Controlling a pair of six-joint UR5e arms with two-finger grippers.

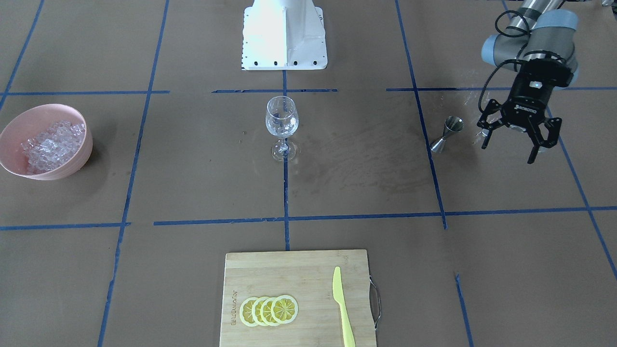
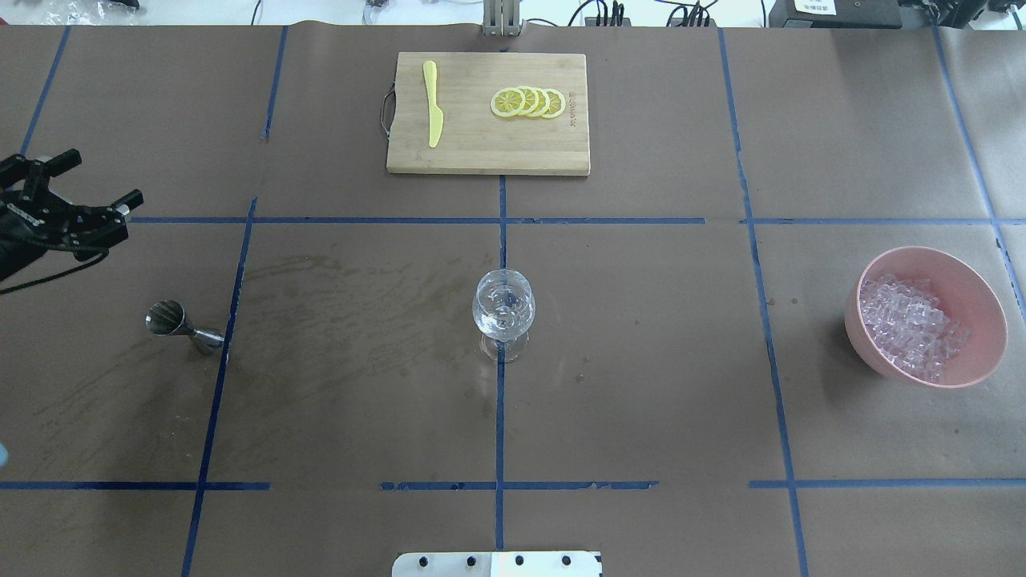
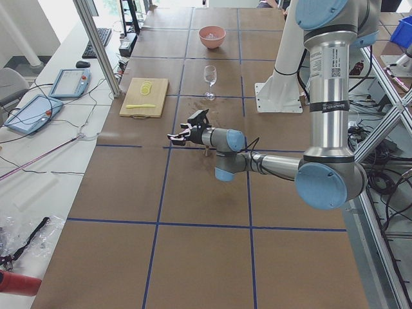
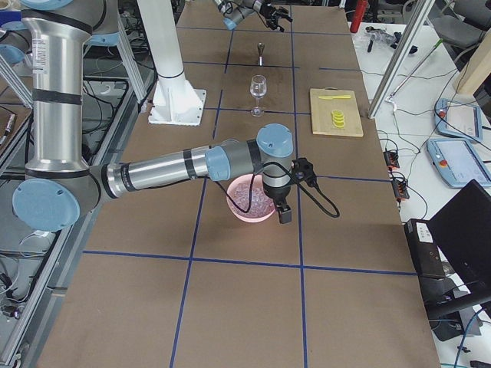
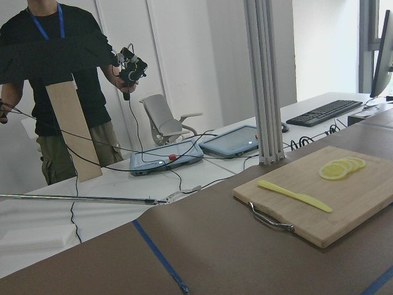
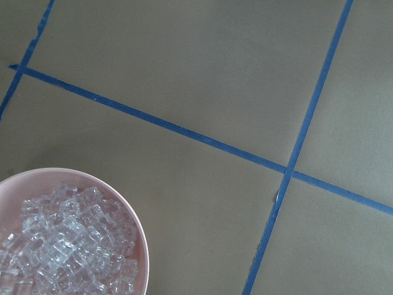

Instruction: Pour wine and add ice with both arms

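Observation:
A clear wine glass (image 1: 282, 120) stands upright at the table's middle; it also shows in the overhead view (image 2: 503, 308). A steel jigger (image 1: 448, 135) stands beside my left gripper (image 1: 518, 137), which hangs open and empty above the table; overhead it shows at the left edge (image 2: 100, 178). The ice (image 2: 910, 324) fills a pink bowl (image 2: 978, 288) and shows in the right wrist view (image 6: 61, 252). My right gripper (image 4: 285, 213) hovers by the bowl in the exterior right view only; it is open.
A bamboo cutting board (image 1: 289, 270) holds lemon slices (image 1: 269, 310) and a yellow knife (image 1: 342, 308) at the operators' side. The white robot base (image 1: 284, 38) stands behind the glass. A person stands beyond the table in the left wrist view (image 5: 61, 92).

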